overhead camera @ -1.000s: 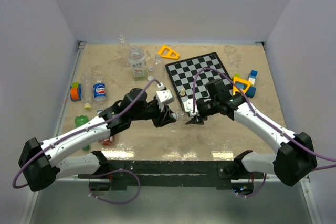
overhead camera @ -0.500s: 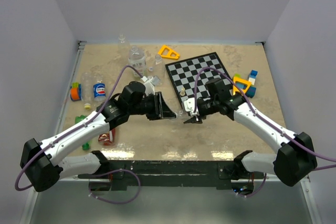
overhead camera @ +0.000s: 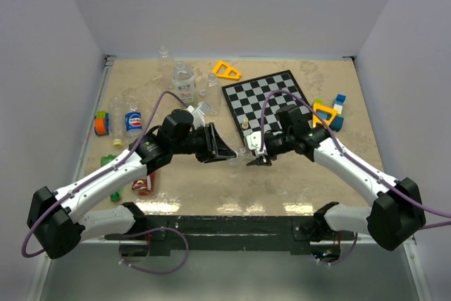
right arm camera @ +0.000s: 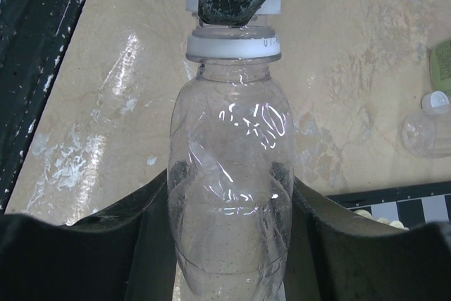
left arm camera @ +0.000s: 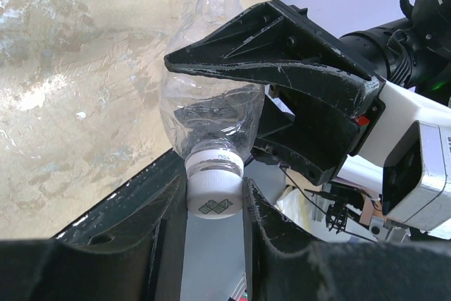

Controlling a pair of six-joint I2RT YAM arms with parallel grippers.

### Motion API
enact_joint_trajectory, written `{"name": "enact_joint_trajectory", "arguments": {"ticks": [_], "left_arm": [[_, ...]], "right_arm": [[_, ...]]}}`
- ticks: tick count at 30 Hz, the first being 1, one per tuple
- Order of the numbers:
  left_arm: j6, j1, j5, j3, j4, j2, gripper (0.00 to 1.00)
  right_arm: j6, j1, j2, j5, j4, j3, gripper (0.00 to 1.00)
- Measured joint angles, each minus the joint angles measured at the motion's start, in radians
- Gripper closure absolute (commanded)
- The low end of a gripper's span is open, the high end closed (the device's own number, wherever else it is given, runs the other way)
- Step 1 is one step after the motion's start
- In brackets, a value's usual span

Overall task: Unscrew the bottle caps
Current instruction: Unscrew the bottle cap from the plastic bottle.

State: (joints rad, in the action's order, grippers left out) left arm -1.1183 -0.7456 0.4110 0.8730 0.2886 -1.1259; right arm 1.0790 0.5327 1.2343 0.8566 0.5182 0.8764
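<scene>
- The left gripper (left arm camera: 213, 192) is closed tight on a white bottle cap (left arm camera: 213, 206), one finger on each side of it.
- That cap sits on the neck of a clear, unlabelled bottle (right arm camera: 230, 146), which is held lying sideways above the table (overhead camera: 211, 181), just off the near left corner of the chessboard (overhead camera: 271, 107).
- The right gripper (right arm camera: 231, 209) has the body of the same bottle clamped between its fingers, which stand partly apart to take its width.
- The two grippers face each other along the bottle, the left at the cap end and the right at the body.
- Well to the left of the chessboard lie a blue-labelled cola bottle (overhead camera: 133, 121) and, nearer the arms, a green bottle (overhead camera: 110, 163).
- A bottle with a pale green label (overhead camera: 184, 82) stands to the left of the chessboard's far left corner.
- A yellow triangle (overhead camera: 226, 70) lies behind the chessboard.
- Coloured blocks (overhead camera: 331, 114) sit just beside the chessboard's right edge.
</scene>
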Motion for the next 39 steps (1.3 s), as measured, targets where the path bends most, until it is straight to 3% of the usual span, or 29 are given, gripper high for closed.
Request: {"name": "enact_joint_trajectory", "arguments": {"ticks": [11, 21, 25, 31, 34, 39], "left_arm": [[-0.016, 0.004, -0.011, -0.008, -0.003, 0.033, 0.38], [0.045, 0.013, -0.034, -0.008, -0.013, 0.12, 0.15], [0.192, 0.013, -0.12, -0.007, 0.052, 0.158, 0.05], [0.591, 0.013, -0.264, -0.016, 0.047, 0.259, 0.0], [0.806, 0.013, -0.265, -0.106, -0.098, 0.371, 0.0], [1.117, 0.014, -0.121, -0.299, -0.333, 0.515, 0.0]], "right_arm": [[0.002, 0.003, -0.007, -0.008, 0.0, 0.001, 0.85], [0.003, -0.003, -0.004, -0.063, 0.054, 0.0, 0.85], [0.003, -0.003, -0.004, -0.071, 0.058, 0.0, 0.85], [0.003, -0.003, -0.004, -0.079, 0.058, 0.0, 0.85], [0.003, -0.003, -0.004, -0.079, 0.058, 0.0, 0.85], [0.003, -0.003, -0.003, -0.079, 0.059, 0.0, 0.85]]}}
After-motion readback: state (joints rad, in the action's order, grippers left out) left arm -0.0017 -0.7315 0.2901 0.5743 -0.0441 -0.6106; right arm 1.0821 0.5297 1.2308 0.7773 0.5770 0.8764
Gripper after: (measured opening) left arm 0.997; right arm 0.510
